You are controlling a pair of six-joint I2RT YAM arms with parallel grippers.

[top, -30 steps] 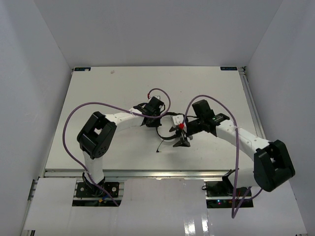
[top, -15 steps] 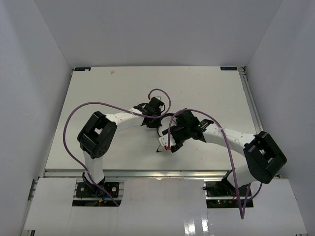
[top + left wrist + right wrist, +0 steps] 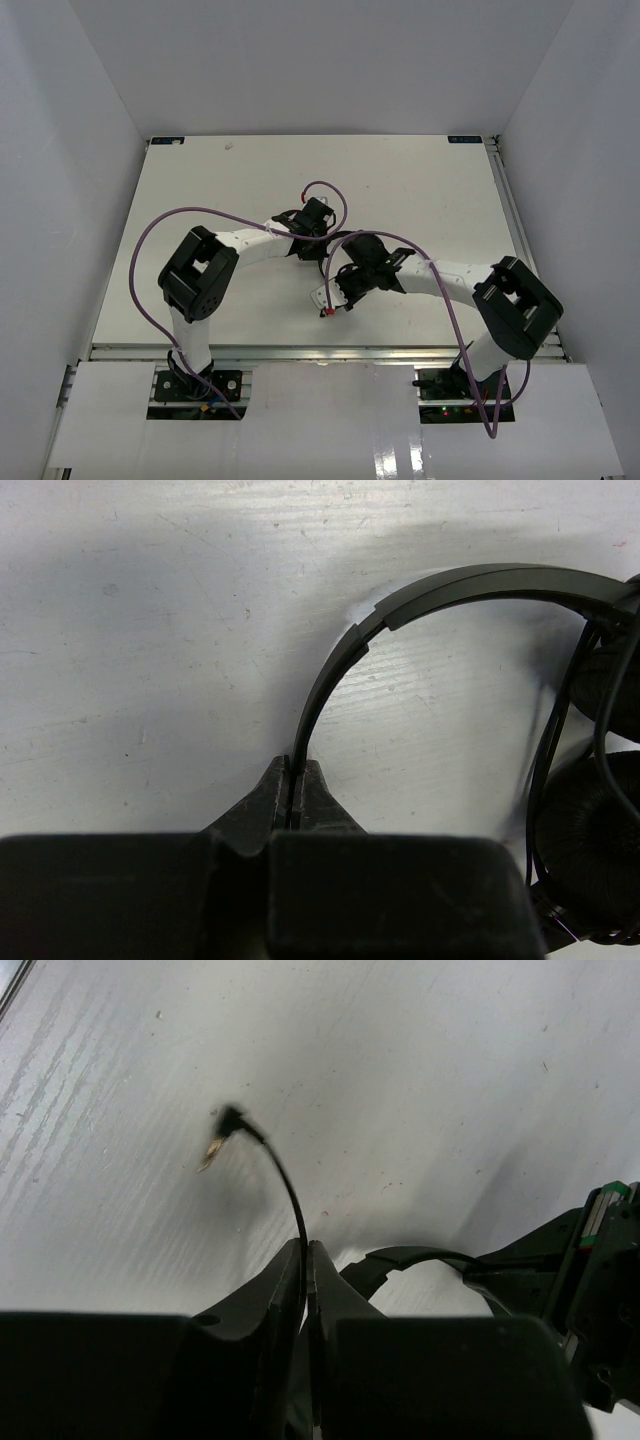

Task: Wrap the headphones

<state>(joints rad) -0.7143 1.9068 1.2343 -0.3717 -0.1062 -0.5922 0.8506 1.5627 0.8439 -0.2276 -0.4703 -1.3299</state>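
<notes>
Cord-winding step is being judged in hand: the headphones (image 3: 480, 580) are being clamped by the left gripper (image 3: 297, 775), jaws pressed together on the thin headband (image 3: 325, 685); near that gripper, toward the arm bases, the cord (image 3: 285, 1185) is being pinched between the closed jaws of the right gripper (image 3: 306, 1255), plug (image 3: 222, 1125) end free. Next move is being judged to call for the cord being carried round the headband under light tension; no brand or writing is being made out.

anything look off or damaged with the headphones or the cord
Nothing stands out. The left gripper is clamped on the headband, the right gripper on the cord near its plug, and no kink or break shows.
</notes>
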